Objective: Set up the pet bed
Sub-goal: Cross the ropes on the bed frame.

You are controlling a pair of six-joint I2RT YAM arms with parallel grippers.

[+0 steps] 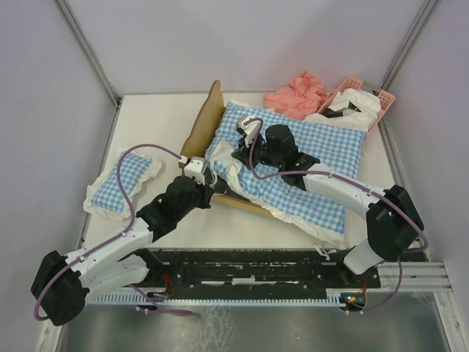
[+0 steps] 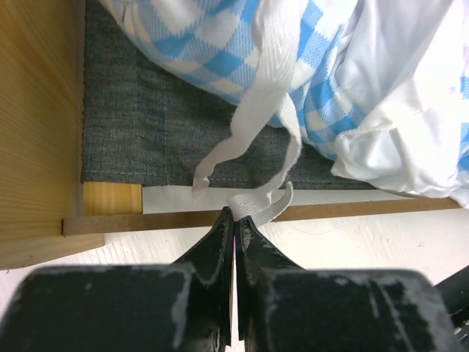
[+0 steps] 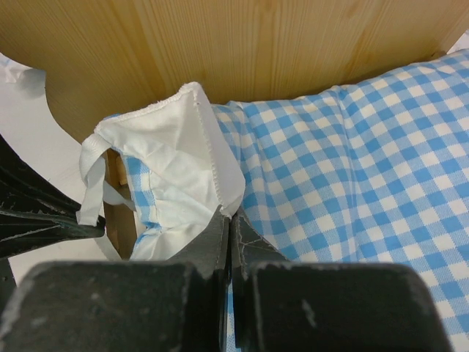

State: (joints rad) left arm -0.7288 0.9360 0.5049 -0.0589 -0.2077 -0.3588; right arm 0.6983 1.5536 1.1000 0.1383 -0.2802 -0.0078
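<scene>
Where the bed [image 1: 204, 125] sits at the middle of the tabletop [image 1: 154, 125], its wavy wooden headboard stands at the back left. A blue checked cushion [image 1: 337, 143] lies across it and spills over the near rail [image 2: 366, 209]. In the left wrist view, part of the grey base [image 2: 146, 125] shows bare beside the cushion.

The left gripper [image 2: 234, 218] is at the rail, jaws closed tight on the end of a white tie [image 2: 272, 73] hanging from the cushion. The right gripper [image 3: 227, 220] is near the headboard, jaws pressed together on the cushion's white frill [image 3: 176, 147], which is lifted into a peak.

A small checked pillow [image 1: 121, 183] lies well apart at the left. At the back right, a pink basket [image 1: 370, 83] holds white cloth [image 1: 359, 103] and something dark [image 1: 341, 111] that I cannot identify. A pink cloth [image 1: 297, 94] is heaped just beside the basket.
</scene>
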